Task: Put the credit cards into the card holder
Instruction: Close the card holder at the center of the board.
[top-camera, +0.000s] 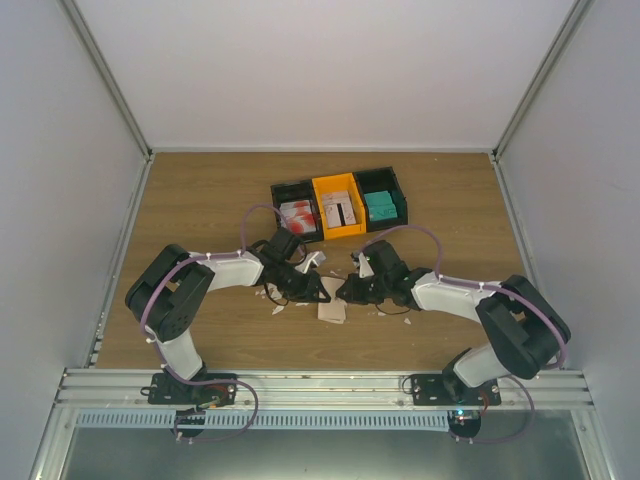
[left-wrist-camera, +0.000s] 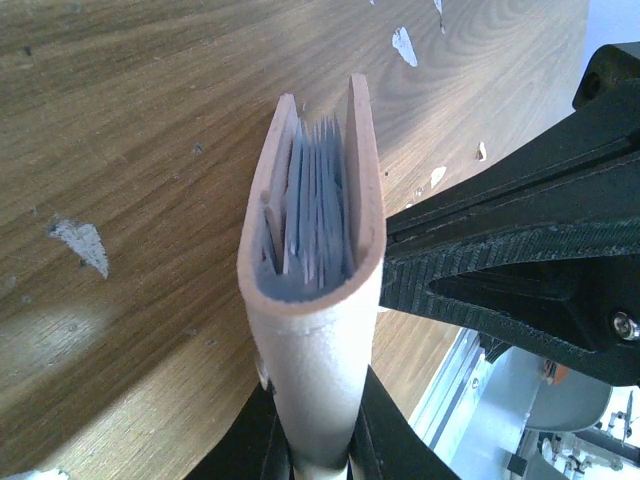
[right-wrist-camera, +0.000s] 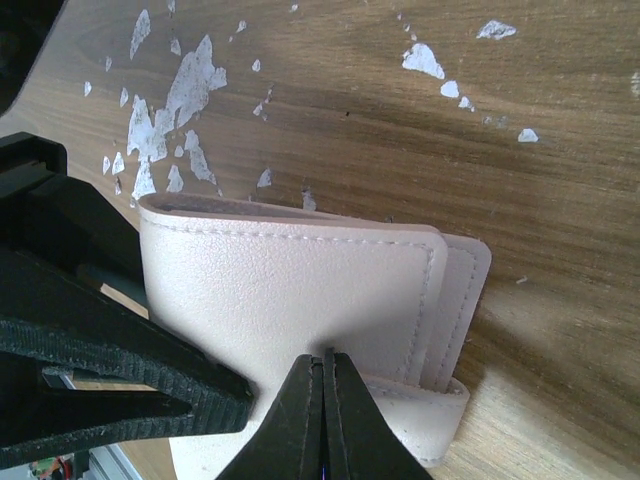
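Observation:
The card holder (top-camera: 331, 311), a beige folding wallet, sits low between my two grippers near the table's middle. My left gripper (top-camera: 316, 292) is shut on its folded spine (left-wrist-camera: 315, 330). In the left wrist view the wallet gapes a little, with thin bluish-grey pocket or card edges (left-wrist-camera: 315, 190) showing inside. My right gripper (right-wrist-camera: 325, 362) is shut, and its tips touch the wallet's outer face (right-wrist-camera: 290, 290). It also shows in the top view (top-camera: 347, 290). The credit cards lie in the bins: red-and-white (top-camera: 297, 215), pale (top-camera: 338, 209) and teal (top-camera: 381, 205).
The joined black and orange bins (top-camera: 341, 183) stand behind the grippers. Small white scraps (right-wrist-camera: 190, 90) litter the wooden table around the wallet, and several show in the left wrist view (left-wrist-camera: 80, 242). Two white pieces (top-camera: 311, 262) lie just behind the grippers.

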